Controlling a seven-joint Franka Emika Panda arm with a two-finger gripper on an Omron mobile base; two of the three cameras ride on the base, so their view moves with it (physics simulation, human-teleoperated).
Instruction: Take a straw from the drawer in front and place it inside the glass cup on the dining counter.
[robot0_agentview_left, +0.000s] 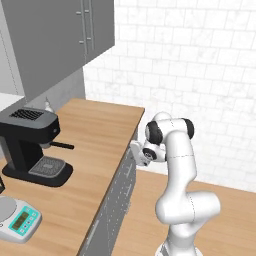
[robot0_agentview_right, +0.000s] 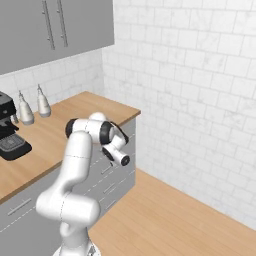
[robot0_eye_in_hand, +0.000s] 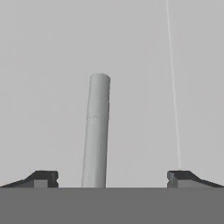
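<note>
Close up, the fingers (robot0_eye_in_hand: 48, 178) stand spread wide with a grey bar handle (robot0_eye_in_hand: 96, 131) between them, its lower end cut off. Behind it lies a flat grey drawer front (robot0_eye_in_hand: 43, 65); whether the tips touch it is unclear.

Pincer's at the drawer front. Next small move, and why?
Probably ease the pincer forward and shut it on the bar handle. In the hand view the jaws stand wide open with the handle between the fingertips, against the flat grey drawer front. The drawer looks shut, so it must open first.
</note>
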